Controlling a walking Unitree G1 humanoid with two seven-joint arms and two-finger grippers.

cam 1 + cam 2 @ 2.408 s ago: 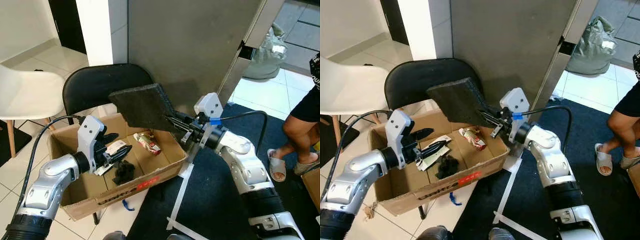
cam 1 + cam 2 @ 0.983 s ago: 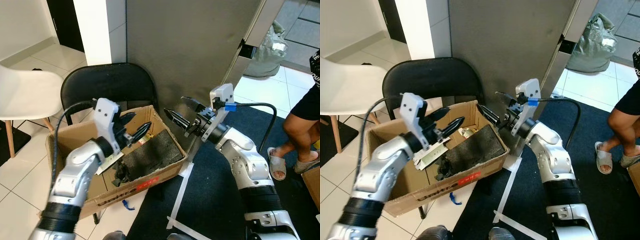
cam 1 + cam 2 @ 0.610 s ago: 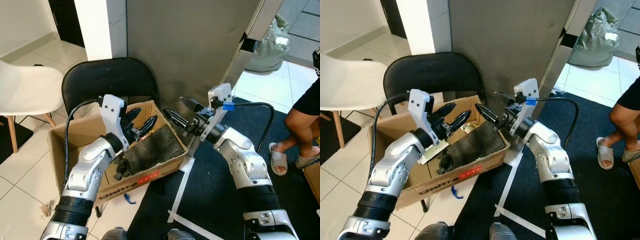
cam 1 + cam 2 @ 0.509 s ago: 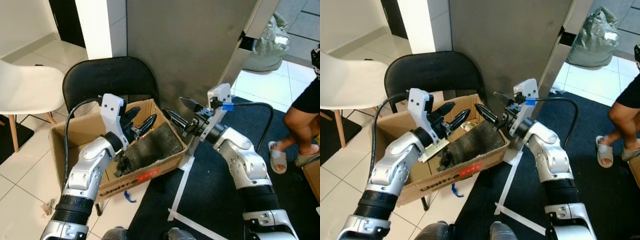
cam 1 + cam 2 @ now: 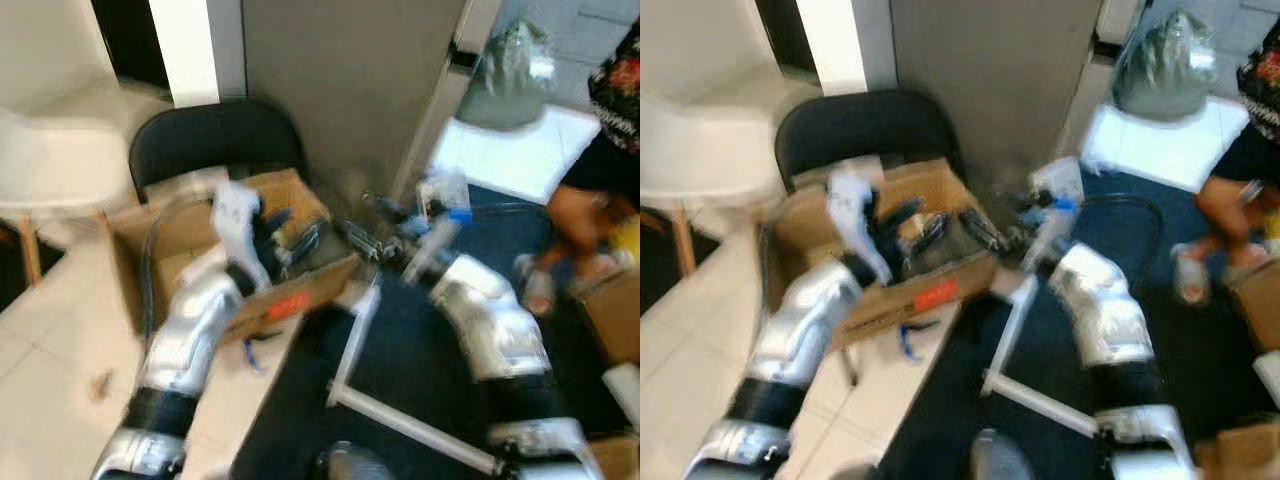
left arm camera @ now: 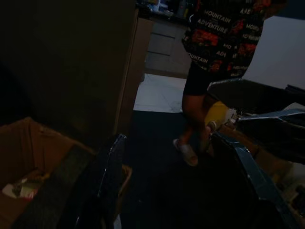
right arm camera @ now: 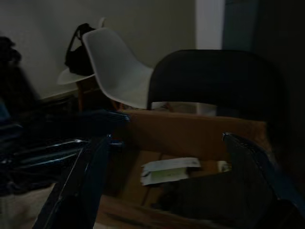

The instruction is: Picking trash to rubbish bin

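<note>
The head views are smeared, so details are loose. The left gripper (image 5: 288, 232) hangs over the box (image 5: 290, 300), fingers spread and holding nothing. Below it inside the box lie a dark slab (image 7: 205, 193) and a paper scrap (image 7: 169, 170), so some trash looks already binned. The right gripper (image 5: 365, 240) sits just beyond the box's near corner, fingers spread too, also holding nothing. Further out from it a person (image 6: 214, 43) stands on the dark mat (image 5: 400, 370). I'd judge one drop done; whether more trash remains on the floor I cannot tell.
</note>
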